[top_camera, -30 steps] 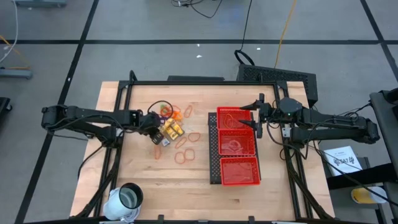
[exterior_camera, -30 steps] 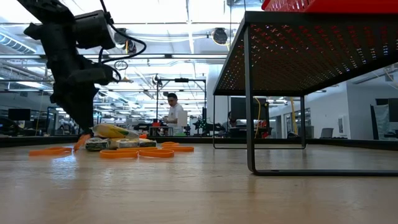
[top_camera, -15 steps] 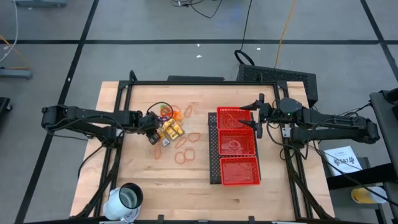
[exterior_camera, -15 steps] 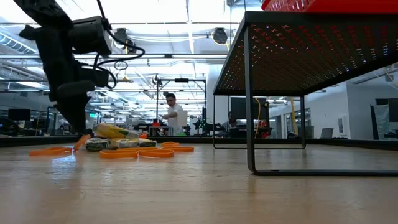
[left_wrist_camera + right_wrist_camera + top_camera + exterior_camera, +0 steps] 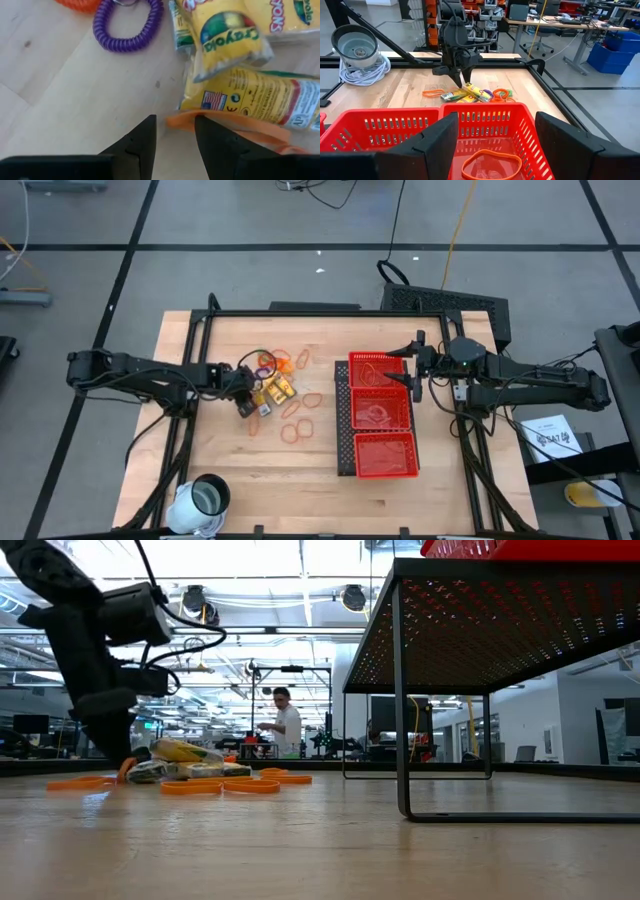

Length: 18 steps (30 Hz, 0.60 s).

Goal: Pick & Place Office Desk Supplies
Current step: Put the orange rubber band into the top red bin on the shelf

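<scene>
Between the left gripper's (image 5: 174, 137) two dark fingers (image 5: 142, 142) lay bare wooden surface (image 5: 75, 105), but just ahead of them an orange rubber band (image 5: 225, 125) and yellow crayon packets (image 5: 250, 97) blocked the way. A purple coiled loop (image 5: 127, 30) sat farther ahead, with open wood beside it. Ahead of the right gripper's (image 5: 492, 145) wide-set fingers (image 5: 432, 142), the red mesh tray's (image 5: 485, 112) wall rose, an orange band (image 5: 490, 165) lying inside.
</scene>
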Available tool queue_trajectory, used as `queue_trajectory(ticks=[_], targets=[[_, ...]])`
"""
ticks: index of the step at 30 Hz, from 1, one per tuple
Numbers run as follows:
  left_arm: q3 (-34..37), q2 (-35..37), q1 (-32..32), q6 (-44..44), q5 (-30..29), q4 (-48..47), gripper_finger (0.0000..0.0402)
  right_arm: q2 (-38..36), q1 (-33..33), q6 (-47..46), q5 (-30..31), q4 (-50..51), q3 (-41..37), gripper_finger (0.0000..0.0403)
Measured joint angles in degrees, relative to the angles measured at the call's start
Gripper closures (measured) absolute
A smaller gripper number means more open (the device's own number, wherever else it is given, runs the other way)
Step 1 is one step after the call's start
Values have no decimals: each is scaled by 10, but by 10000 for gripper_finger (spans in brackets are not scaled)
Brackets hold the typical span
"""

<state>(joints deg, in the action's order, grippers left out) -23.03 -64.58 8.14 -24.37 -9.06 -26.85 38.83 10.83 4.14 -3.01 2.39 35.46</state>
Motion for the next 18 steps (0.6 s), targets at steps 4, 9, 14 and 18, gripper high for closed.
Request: queue_trajectory(ticks=[4, 9, 14, 18], targets=[[6, 0, 0, 2, 0, 3, 275, 0, 0, -4, 0, 0, 0, 149], [17, 0, 0, 5, 0, 24, 344, 0, 0, -4, 0, 0, 0, 149], [25, 1, 0, 1, -1, 56, 392, 0, 0, -4, 0, 0, 0, 149], [8, 2, -1, -1, -9, 61, 397, 0, 0, -4, 0, 0, 0, 149]])
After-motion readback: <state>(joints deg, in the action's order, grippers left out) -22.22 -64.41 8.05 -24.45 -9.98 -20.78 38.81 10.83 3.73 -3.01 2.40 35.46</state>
